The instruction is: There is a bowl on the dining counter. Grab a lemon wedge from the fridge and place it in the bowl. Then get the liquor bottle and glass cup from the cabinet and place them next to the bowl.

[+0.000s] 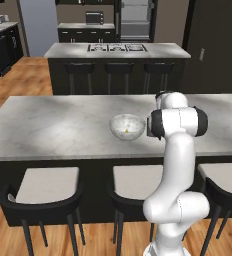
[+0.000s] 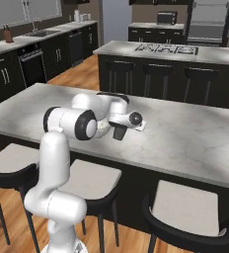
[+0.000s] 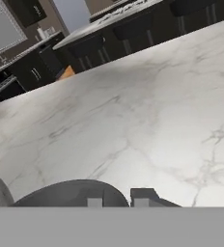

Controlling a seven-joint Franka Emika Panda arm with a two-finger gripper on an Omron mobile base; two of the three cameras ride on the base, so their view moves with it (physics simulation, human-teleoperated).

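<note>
The bowl (image 1: 127, 126) rests on the dining counter (image 1: 58, 125), about midway along the slab in the left base view, and the lemon wedge (image 1: 126, 131) lies inside it as a tiny yellow speck on the bottom. The robot's white arm (image 1: 178, 122) reaches over the counter edge just at 3 o'clock of the bowl and hides the marble on that side. In the right base view the gripper (image 2: 119, 134) hangs low over the counter as a dark, tapered shape under the wrist. It can't be told there whether that shape is the fingers alone or the glass cup as well. In the hand view the gripper's two tips (image 3: 118, 198) stand a little apart at 6 o'clock. A dark grey rounded form, apparently the glass cup (image 3: 61, 193), sits against the tip at 7 o'clock. Whether the jaws are clamped on it or loose beside it cannot be told. Dark stools (image 1: 45, 187) line the near side of the counter. Beyond it, at 12 o'clock, stands the marble island with stove burners (image 1: 117, 48), and behind that the fridge (image 1: 135, 20) shows its pale interior.
</note>
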